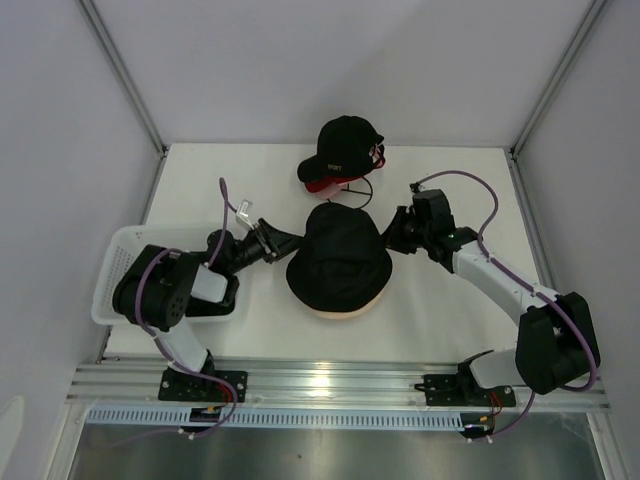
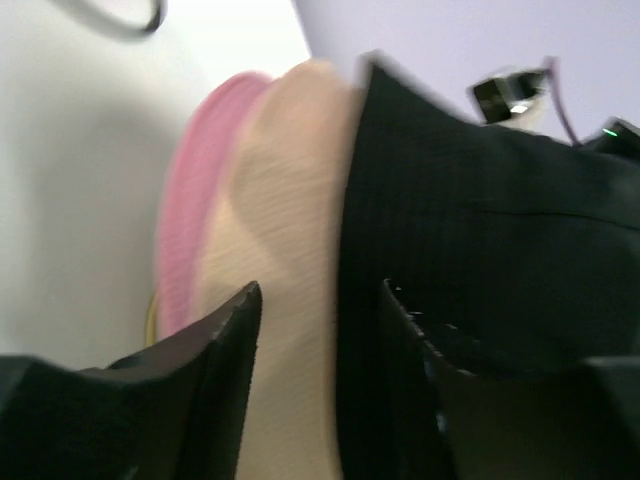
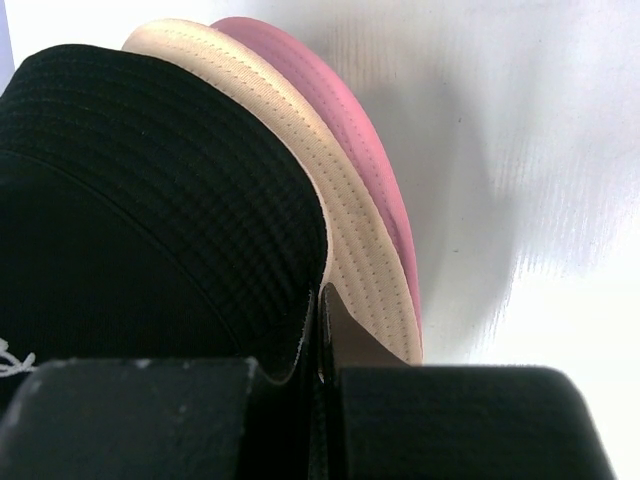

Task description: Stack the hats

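Pulling away with your right gripper (image 1: 398,232) pinched fully closed on the brim of the black bucket hat (image 1: 338,258) could drag it off the beige hat (image 3: 350,215) and pink hat (image 3: 340,100), all stacked just nearside of the baseball cap (image 1: 343,150). Your left gripper (image 2: 318,292) stands half open, facing the brims and gripping nothing.

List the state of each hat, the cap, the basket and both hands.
Black bucket hat: top of the stack.
Beige hat: under the black one, brim edge showing.
Pink hat: bottom of the stack.
Baseball cap: apart, behind the stack.
Basket: upright, left of the stack.
Left hand: open, at the stack's brims.
Right hand: shut, at the stack's edge.
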Motion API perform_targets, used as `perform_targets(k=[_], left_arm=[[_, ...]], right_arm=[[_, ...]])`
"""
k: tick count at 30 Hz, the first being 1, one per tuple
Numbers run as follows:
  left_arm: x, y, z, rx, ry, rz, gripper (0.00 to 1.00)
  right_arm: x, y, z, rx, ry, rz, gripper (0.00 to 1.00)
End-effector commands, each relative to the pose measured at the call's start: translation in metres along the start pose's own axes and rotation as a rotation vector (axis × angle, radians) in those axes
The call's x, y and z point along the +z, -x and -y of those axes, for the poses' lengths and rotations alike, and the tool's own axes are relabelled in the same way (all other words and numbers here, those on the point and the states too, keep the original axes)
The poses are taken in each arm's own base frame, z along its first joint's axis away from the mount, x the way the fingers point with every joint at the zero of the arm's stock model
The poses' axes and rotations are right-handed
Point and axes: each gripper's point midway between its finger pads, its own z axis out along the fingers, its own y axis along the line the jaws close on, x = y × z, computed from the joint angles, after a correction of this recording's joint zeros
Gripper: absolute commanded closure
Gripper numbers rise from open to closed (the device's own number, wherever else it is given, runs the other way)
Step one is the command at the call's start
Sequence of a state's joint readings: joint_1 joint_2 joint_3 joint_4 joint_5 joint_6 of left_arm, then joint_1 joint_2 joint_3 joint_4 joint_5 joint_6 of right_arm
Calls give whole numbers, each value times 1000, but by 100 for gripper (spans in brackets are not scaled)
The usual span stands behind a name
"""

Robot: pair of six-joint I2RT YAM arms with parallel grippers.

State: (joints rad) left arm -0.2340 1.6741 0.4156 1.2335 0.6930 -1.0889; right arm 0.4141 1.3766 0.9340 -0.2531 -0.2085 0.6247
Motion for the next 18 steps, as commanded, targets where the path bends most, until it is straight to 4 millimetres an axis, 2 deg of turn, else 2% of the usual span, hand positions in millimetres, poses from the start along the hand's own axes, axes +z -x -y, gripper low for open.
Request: perform_targets(k=[1, 6, 9, 11, 13, 18], left_arm=[[-2, 20, 51, 145, -246, 68, 49], [-3, 23, 56, 173, -254, 85, 53], [-2, 21, 59, 170, -270, 56, 39], [-6, 24, 61, 162, -268, 70, 28], [-12, 30, 61, 146, -261, 90, 22], [-36, 42, 70, 67, -240, 182, 18]], right_arm=[[-2, 16, -15, -34, 23, 51, 100], [-2, 17, -15, -35, 21, 55, 100], [0, 18, -16, -35, 21, 49, 100], [1, 19, -15, -32, 15, 48, 100], [2, 19, -14, -35, 9, 49, 100], [0, 20, -13, -32, -3, 56, 100]])
